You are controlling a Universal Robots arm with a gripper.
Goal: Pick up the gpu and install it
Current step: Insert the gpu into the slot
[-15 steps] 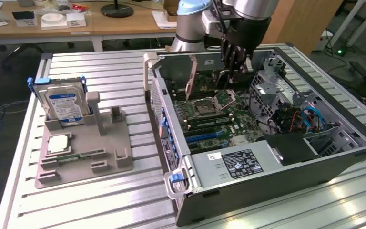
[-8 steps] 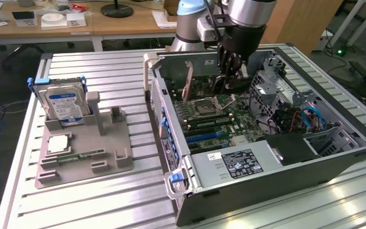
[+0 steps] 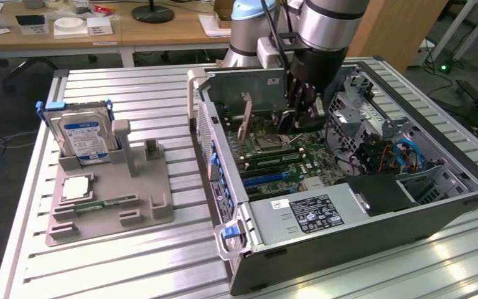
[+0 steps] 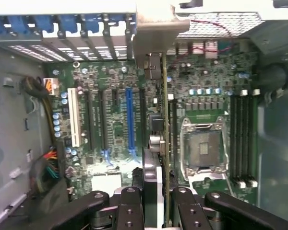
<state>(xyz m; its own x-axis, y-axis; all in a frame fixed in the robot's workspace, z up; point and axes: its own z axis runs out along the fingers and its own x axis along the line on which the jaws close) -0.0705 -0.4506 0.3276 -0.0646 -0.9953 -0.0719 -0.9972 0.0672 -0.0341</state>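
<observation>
Grips the gpu (image 4: 161, 129) on edge with the gripper (image 4: 156, 213), one black finger (image 4: 129, 211) pressed to each face, closed on the card. Holds it upright over the motherboard (image 4: 110, 129), inside the open computer case (image 3: 363, 233). Turns its silvery bracket (image 4: 156, 36) toward the case wall that carries the row of blue latches (image 4: 67, 24). Runs along the strip between the long blue slot (image 4: 129, 120) and the processor socket (image 4: 204, 148), just beside a black slot. Cannot tell whether seated in that slot or hanging just above it. Farther from the card than the blue slot: a white slot (image 4: 76, 117). On the other side of the socket from the card: the memory slots (image 4: 242, 139), dark and parallel to the card.

In the exterior view, comes down from the upper middle of the frame as a silver and black arm (image 3: 330, 25), with the tool end low inside the case, just above centre. Takes up the centre and right of that frame with the case, laid on its side, open face up. At lower centre, inside the case near its front corner: a grey power supply (image 3: 305, 215) with a black label. Under everything: a ribbed metal table (image 3: 114, 268). At the exterior view's left, well apart from the case: a grey holder (image 3: 139, 205), with a blue-labelled hard drive (image 3: 85, 137) standing upright in its far end. Along the upper left edge of the frame, behind the table: a wooden desk (image 3: 164, 34) with small things on it.
</observation>
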